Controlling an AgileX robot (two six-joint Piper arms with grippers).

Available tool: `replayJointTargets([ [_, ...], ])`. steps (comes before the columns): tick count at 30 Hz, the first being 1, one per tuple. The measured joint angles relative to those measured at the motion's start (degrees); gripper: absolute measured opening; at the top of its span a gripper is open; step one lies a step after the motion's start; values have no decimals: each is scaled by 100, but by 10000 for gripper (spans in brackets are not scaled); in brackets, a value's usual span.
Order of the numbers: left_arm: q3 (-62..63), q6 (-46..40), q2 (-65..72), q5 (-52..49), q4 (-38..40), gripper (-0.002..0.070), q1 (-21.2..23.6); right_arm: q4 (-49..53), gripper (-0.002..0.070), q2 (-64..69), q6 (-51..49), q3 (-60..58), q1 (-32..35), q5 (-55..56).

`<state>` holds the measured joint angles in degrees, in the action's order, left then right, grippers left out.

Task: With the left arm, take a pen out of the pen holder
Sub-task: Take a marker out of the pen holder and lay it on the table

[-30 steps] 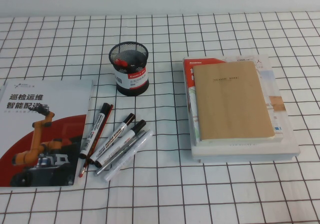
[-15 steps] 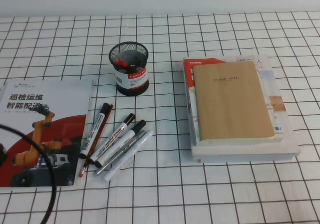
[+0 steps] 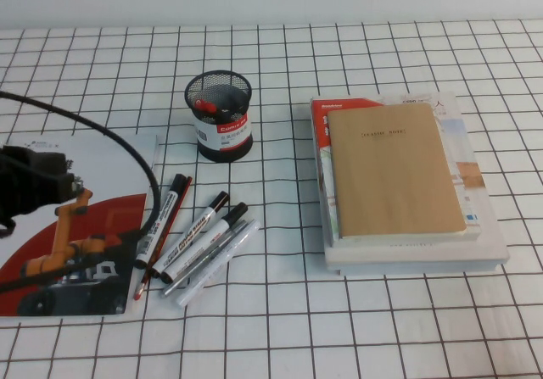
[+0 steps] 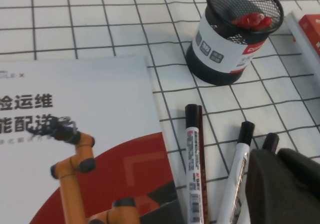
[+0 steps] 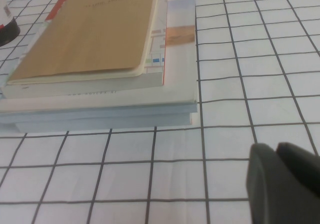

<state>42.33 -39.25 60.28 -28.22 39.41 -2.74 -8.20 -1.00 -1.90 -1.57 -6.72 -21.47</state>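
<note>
The black mesh pen holder [image 3: 220,114] stands at the table's middle back, with a red-capped pen [image 3: 204,106] inside it. The left wrist view shows the same holder [image 4: 237,31] and red cap [image 4: 251,19] ahead of the fingers. My left gripper [image 3: 66,182] hovers over the brochure at the left, well short of the holder. It is shut and empty [image 4: 278,155], to the left of the loose markers. My right gripper [image 5: 278,149] is absent from the high view. It hangs shut and empty over bare table near the books.
Several loose markers [image 3: 199,235] lie fanned out in front of the holder. A robot brochure [image 3: 93,163] lies at the left under my left arm and its cable. A stack of books [image 3: 399,175] with a tan notebook on top fills the right side.
My left arm has come in from the lower left and moved up over the brochure, its cable now arching across it. Its fingers have stayed shut. Nothing on the table moved.
</note>
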Motion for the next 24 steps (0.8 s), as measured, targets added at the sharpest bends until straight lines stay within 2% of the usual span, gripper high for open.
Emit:
replayJointTargets([
  [3, 126, -606, 346, -6, 626, -3, 0, 0, -14, 0, 0, 0, 0, 0],
  [6, 153, -1680, 581, 299, 1524, -3, -12, 0, -14, 0, 0, 0, 0, 0],
  [11, 153, -4644, 820, 395, 3802, -3, -343, 0, -14, 0, 0, 0, 0, 0],
  [15, 165, -6314, 1059, 369, 5302, -3, -603, 0, -14, 0, 0, 0, 0, 0],
  [18, 176, -7147, 1315, 186, 5676, -3, -634, 0, -14, 0, 0, 0, 0, 0],
  [24, 200, -8288, 2025, -534, 5770, 7, -643, 0, -14, 0, 0, 0, 0, 0],
])
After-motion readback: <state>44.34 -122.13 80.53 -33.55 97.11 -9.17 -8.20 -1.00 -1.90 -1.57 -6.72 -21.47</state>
